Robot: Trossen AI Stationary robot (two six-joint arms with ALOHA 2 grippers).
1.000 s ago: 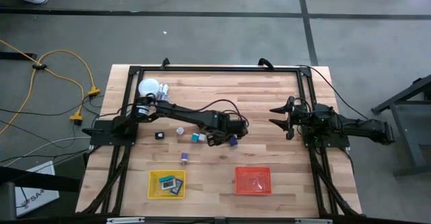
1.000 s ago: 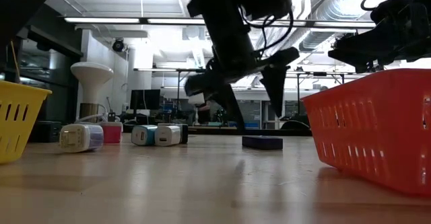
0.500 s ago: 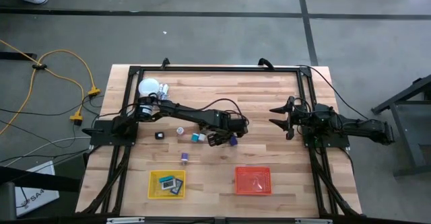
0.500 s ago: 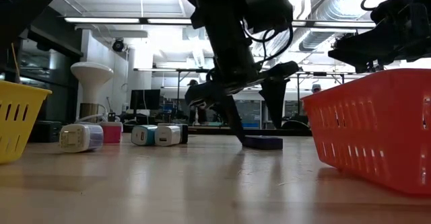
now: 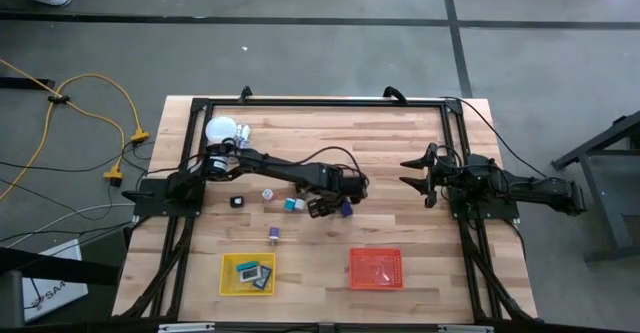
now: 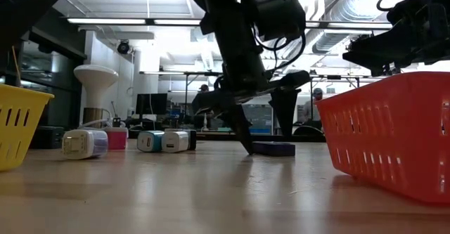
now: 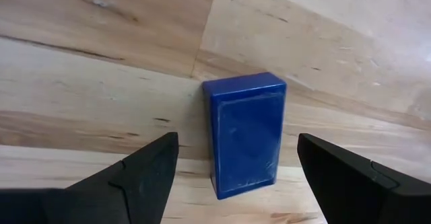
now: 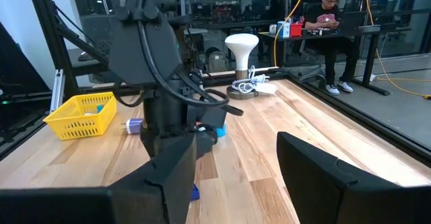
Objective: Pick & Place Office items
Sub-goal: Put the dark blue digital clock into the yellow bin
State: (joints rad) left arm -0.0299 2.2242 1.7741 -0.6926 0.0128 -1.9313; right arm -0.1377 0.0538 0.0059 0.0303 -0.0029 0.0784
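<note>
My left gripper (image 5: 340, 208) is open and low over a blue block (image 5: 346, 209) that lies flat on the table's middle. In the left wrist view the blue block (image 7: 245, 133) sits between the two fingers of my left gripper (image 7: 237, 143), with bare wood showing on both sides. The low view shows my left gripper (image 6: 267, 143) astride the blue block (image 6: 274, 148), one fingertip down at table height. Other small items lie to the left: a white and purple one (image 5: 268, 194), a teal one (image 5: 290, 204), a black one (image 5: 237, 201), a purple roll (image 5: 273, 234). My right gripper (image 5: 415, 178) waits open by the right edge.
A yellow mesh tray (image 5: 248, 273) holding a few items and an orange mesh tray (image 5: 375, 268) stand near the near edge. A white globe (image 5: 219, 129) stands at the far left corner. Bare wood lies between the block and the orange tray. A person sits at a desk beyond the table (image 8: 330, 15).
My left gripper has come down toward the blue block: in the low view its fingertips drop from above the block to table height on either side of it. The block has stayed where it was.
</note>
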